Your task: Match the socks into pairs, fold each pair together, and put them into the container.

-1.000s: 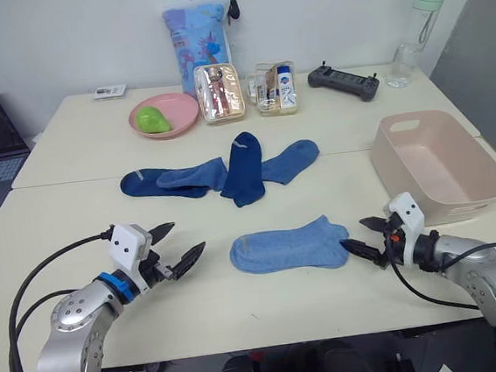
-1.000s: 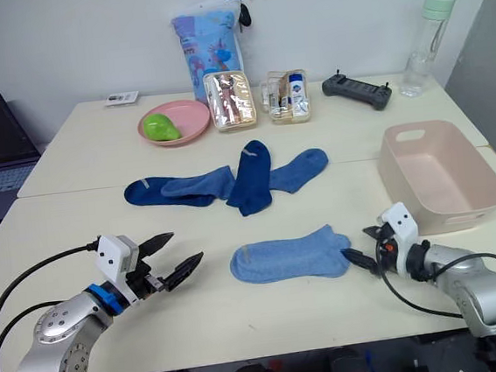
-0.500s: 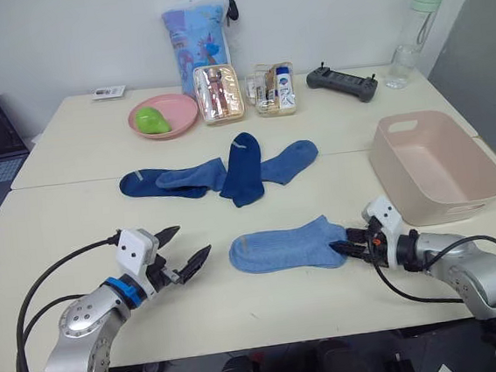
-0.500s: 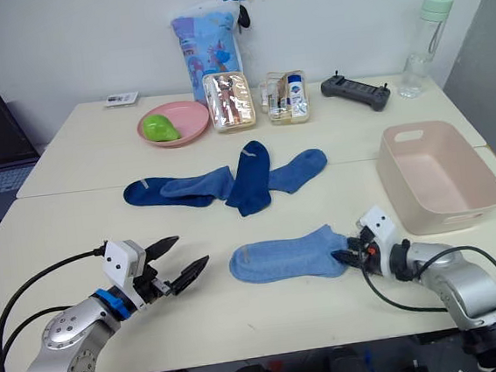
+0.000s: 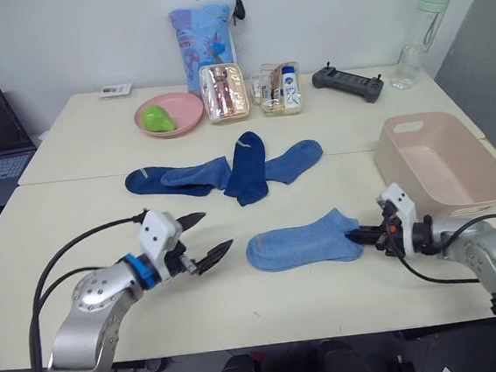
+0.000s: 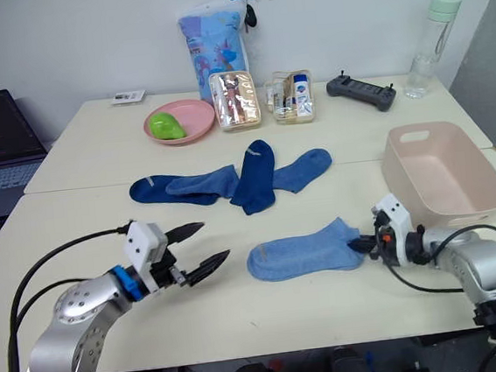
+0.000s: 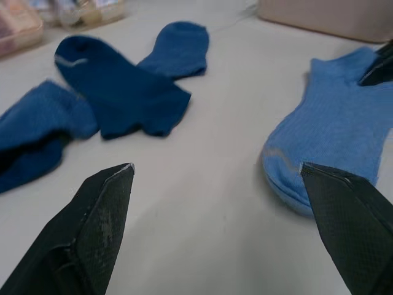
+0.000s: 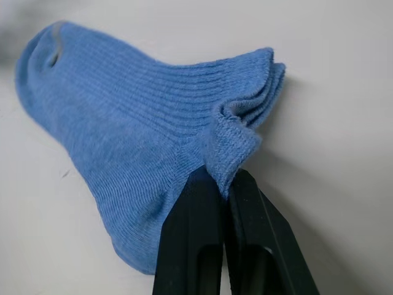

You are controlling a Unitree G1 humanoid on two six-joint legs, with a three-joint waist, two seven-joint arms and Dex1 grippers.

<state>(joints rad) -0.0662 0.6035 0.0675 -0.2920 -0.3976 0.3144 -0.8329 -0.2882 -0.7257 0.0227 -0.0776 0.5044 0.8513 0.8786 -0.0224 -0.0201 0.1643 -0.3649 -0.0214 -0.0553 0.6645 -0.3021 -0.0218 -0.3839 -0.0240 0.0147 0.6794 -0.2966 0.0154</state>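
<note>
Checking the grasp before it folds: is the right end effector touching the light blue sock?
Touching. In the right wrist view the right end effector pinches the cuff edge of the light blue sock.

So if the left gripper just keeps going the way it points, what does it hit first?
Most likely the light blue sock. The left gripper is open, low over the table, aimed at that sock's toe end, with bare tabletop between. Depth is unclear, so it could pass just short of the toe.
</note>
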